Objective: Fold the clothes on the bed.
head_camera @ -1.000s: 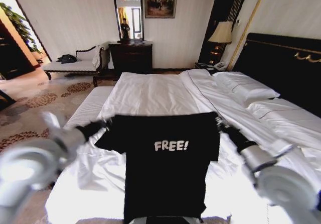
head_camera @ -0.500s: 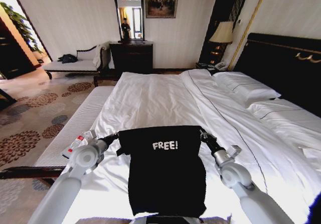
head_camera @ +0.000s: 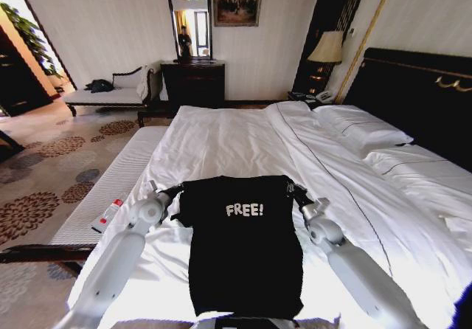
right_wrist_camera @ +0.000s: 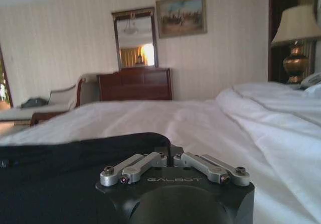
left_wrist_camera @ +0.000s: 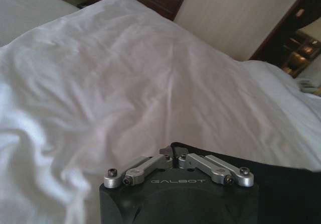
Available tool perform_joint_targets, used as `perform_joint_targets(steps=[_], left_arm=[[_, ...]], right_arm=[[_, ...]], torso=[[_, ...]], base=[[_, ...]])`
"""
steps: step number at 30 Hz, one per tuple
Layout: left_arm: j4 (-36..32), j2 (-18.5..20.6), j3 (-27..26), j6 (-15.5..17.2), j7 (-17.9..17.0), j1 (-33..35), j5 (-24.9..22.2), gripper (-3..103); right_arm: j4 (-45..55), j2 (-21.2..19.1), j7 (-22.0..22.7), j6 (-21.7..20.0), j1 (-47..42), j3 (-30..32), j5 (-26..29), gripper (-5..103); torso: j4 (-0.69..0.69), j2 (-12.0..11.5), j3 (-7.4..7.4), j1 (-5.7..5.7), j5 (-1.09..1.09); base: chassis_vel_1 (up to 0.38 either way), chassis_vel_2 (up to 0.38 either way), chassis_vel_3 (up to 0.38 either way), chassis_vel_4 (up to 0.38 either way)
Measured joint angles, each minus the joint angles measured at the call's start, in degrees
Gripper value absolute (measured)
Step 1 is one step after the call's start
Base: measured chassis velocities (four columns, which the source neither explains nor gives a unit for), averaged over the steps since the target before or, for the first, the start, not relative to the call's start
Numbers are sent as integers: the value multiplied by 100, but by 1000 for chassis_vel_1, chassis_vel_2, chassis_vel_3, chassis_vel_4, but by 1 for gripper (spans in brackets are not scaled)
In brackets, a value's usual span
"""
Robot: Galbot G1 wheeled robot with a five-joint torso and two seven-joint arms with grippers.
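Note:
The black T-shirt (head_camera: pixel 243 262) with white "FREE!" lettering lies stretched lengthwise at the near end of the white bed (head_camera: pixel 221 141). My left gripper (head_camera: pixel 175 192) is shut on its far left corner, and my right gripper (head_camera: pixel 296 191) is shut on its far right corner. They hold the top edge taut just above the sheet. In the left wrist view the left gripper (left_wrist_camera: pixel 173 155) pinches the black cloth (left_wrist_camera: pixel 286 189) over the white duvet. In the right wrist view the right gripper (right_wrist_camera: pixel 168 151) is closed on the dark fabric (right_wrist_camera: pixel 60 169).
A white-cushioned bench (head_camera: pixel 122 178) runs along the bed's left side with a small red and white object (head_camera: pixel 108 215) on it. Pillows (head_camera: pixel 361 130) and the dark headboard (head_camera: pixel 420 97) are on the right. A dresser (head_camera: pixel 193 84) and a lamp (head_camera: pixel 326 49) stand at the far wall.
Both grippers lowered the shirt from a raised, spread hold with its sleeves out. In the last half second they carried its top edge a little farther across the bed.

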Motion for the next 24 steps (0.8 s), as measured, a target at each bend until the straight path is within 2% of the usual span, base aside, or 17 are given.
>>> perform_joint_targets(steps=[5, 9, 14, 24], left_arm=[[619, -212, 251, -9, 79, -334, 308, 0], [1086, -380, 334, -19, 105, -571, 473, 0], [1403, -451, 446, -18, 113, -711, 590, 0], [2086, -668, 738, -71, 203, -917, 911, 0]], right_arm=[[-624, 45, 80, -93, 636, -511, 1, 1], [-1349, 201, 184, -139, 1180, -909, -208, 1], [-1847, 442, 335, -257, 1395, -1041, -208, 1], [-2443, 886, 365, -270, 1489, -1096, -281, 1]], torso=[[0, 0, 0, 0, -1], [1, 0, 0, 0, -1], [1, 0, -1, -1, -1], [0, 1, -1, -1, -2]], base=[[0, 0, 0, 0], [0, 0, 0, 0], [0, 0, 0, 0], [0, 0, 0, 0]])
